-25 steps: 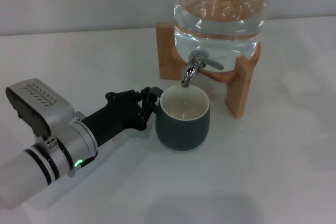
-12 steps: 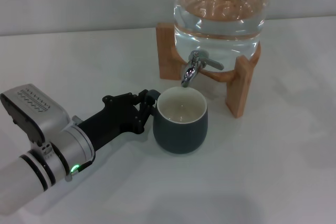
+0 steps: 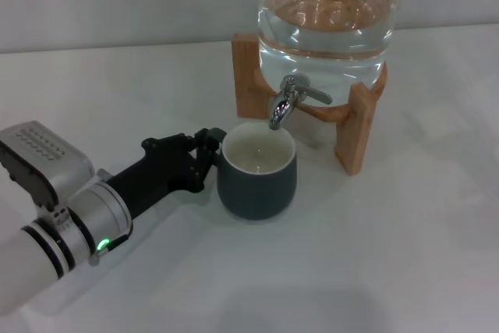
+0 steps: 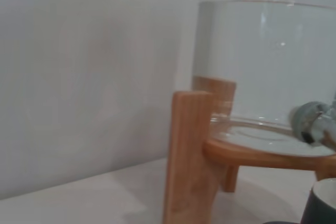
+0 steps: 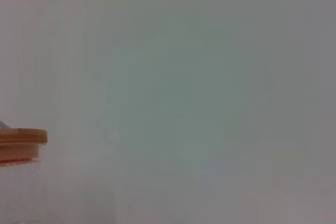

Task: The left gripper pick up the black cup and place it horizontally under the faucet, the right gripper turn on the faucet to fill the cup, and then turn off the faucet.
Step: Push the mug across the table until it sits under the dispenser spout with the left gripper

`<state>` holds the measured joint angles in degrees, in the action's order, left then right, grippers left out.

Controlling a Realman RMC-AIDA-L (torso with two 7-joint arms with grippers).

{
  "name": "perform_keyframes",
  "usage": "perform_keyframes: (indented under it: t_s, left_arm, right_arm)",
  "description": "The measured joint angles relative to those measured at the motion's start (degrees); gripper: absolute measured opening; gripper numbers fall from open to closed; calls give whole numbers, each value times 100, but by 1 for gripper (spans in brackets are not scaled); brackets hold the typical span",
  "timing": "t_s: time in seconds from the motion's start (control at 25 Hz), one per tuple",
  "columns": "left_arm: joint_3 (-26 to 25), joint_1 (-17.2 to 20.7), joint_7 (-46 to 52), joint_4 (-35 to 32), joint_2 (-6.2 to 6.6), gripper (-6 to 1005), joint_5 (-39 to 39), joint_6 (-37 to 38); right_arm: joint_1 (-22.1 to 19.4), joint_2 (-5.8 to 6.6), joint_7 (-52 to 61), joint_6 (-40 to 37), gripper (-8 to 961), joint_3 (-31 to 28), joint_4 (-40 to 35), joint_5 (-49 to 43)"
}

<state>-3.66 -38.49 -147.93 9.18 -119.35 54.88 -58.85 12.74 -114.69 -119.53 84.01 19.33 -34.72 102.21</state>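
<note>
The left pincer (image 3: 209,148) was closed on the black cup (image 3: 256,171), its black jointed fingers clamped at the cup's left side where the handle sat (the handle itself was hidden behind them). Behind the fingers ran the white cylindrical arm with black rings and a small green light, reaching in from the lower left of the head view.

The cup was squat and rounded, dark blue-black outside and cream-white inside, standing upright on the white bench (image 3: 405,255) with its mouth facing up. It sat just below and slightly left of the faucet (image 3: 288,101), whose chrome spout curved down over the cup's far rim. The faucet was fitted to a clear glass water jar (image 3: 327,17) resting in a wooden stand (image 3: 359,134).

In the left wrist view, the stand's upright and the cup's edge showed close by. The right pincer was not in sight.
</note>
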Motion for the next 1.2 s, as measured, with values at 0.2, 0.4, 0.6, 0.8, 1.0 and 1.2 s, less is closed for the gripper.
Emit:
perform_keyframes:
  t_s: [0.2, 0.4, 0.6, 0.8, 1.0, 1.2]
  left_arm:
    - [-10, 19, 42, -79, 0, 128, 192, 6]
    - [-12, 21, 62, -123, 2, 128, 232, 11]
    - [-12, 19, 63, -115, 0, 128, 226, 14]
    - [-12, 17, 67, -110, -9, 128, 225, 26]
    - [-12, 10, 76, -96, -15, 128, 214, 154]
    - [-6, 21, 83, -86, -18, 128, 205, 164]
  right_arm:
    - [0, 0, 0, 11, 842, 0, 0, 0]
    - [0, 0, 25, 12, 842, 0, -25, 0]
    - [-12, 0, 35, 14, 842, 0, -35, 0]
    - [-18, 0, 39, 20, 842, 0, -44, 0]
    - [-18, 0, 42, 20, 842, 0, -44, 0]
    - [-18, 0, 44, 21, 842, 0, -41, 0]
